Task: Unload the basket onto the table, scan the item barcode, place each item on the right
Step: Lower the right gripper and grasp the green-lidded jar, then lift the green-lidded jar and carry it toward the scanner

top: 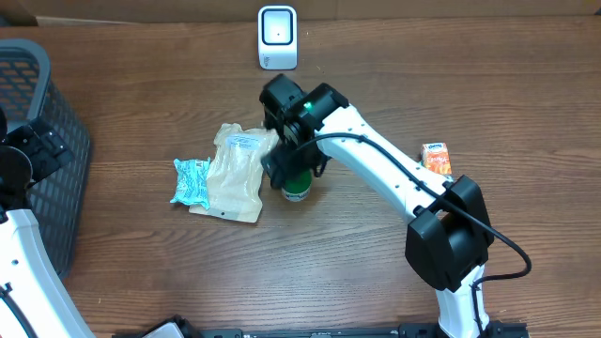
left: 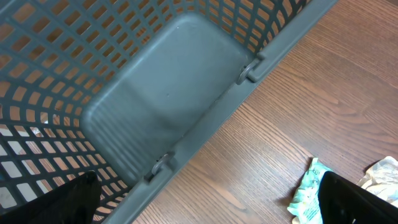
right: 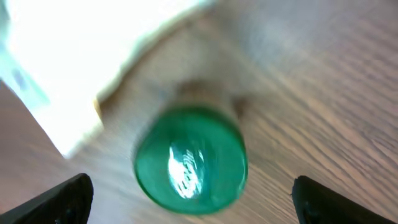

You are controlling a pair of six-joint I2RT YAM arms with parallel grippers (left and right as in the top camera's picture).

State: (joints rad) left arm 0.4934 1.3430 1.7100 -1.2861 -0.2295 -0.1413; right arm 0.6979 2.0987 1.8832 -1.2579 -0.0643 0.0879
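On the table [top: 282, 272] — two pouches [top: 235, 174] [top: 192, 180], one bottle [top: 298, 192] (green-capped), one scanner [top: 277, 36].

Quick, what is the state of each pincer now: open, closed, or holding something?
Left pincer: open, holding nothing.
Right pincer: open above the green-capped container, not gripping it.

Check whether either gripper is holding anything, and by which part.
Nothing is held. The right gripper stands open over the green-lidded container, jaws clear of it; the left gripper is open above the grey basket.
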